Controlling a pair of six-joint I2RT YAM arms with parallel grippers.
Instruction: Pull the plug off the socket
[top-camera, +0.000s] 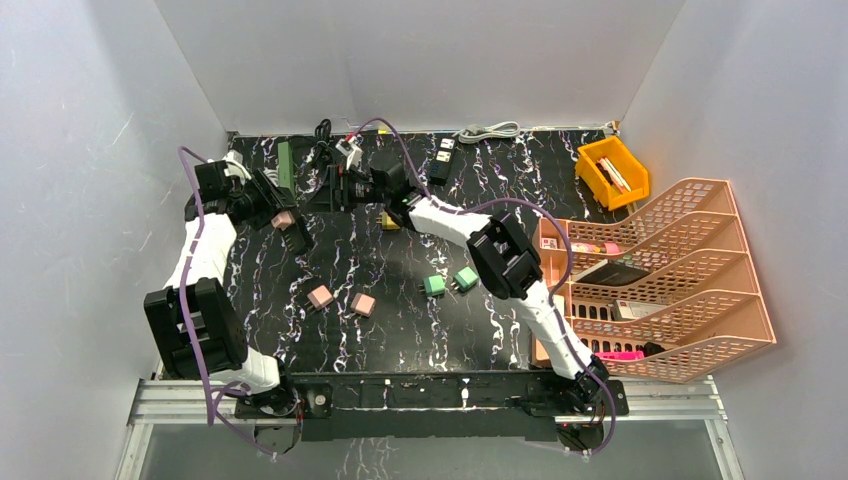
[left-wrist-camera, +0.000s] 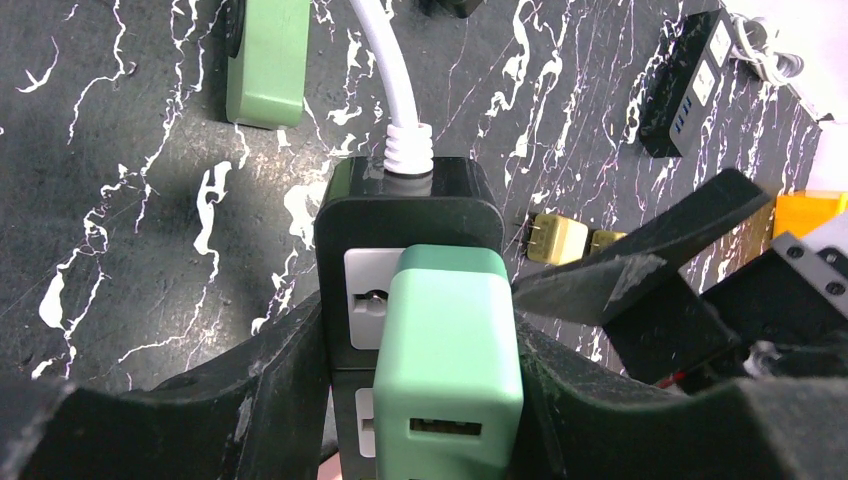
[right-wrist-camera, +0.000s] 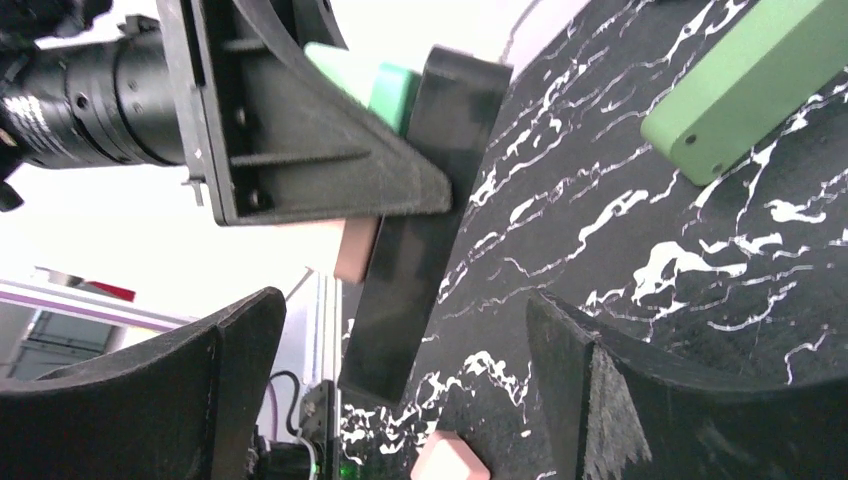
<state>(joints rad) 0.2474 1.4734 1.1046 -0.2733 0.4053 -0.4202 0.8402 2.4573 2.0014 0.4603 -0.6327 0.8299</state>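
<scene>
Top external view is showing a metal rail (top-camera: 660, 402) closest to us, with both arm bases sitting on it. Past the rail, a black table (top-camera: 400, 335) with white streaks is lying under everything. Two pink plugs (top-camera: 320, 297) and two green plugs (top-camera: 435, 286) are lying loose in the middle of it. Peach trays (top-camera: 660, 270) are sitting at the right edge.

Farther back, the left gripper (left-wrist-camera: 420, 380) is squeezing a black socket strip (left-wrist-camera: 410, 200), with one finger pressing on each side. A green plug (left-wrist-camera: 448, 360) is sitting in the strip, between those fingers. A white cord (left-wrist-camera: 385, 60) is coming out of the strip's far end.

The right gripper (right-wrist-camera: 400, 400) is hanging just beside the strip with its jaws wide apart, touching nothing that can be seen.

Behind them, a green bar (left-wrist-camera: 265, 60), little yellow plugs (left-wrist-camera: 555, 240) and another black strip (left-wrist-camera: 690, 85) are lying on the table. A yellow bin (top-camera: 612, 172) is sitting in the far right corner. White walls (top-camera: 400, 60) are standing on three sides.
</scene>
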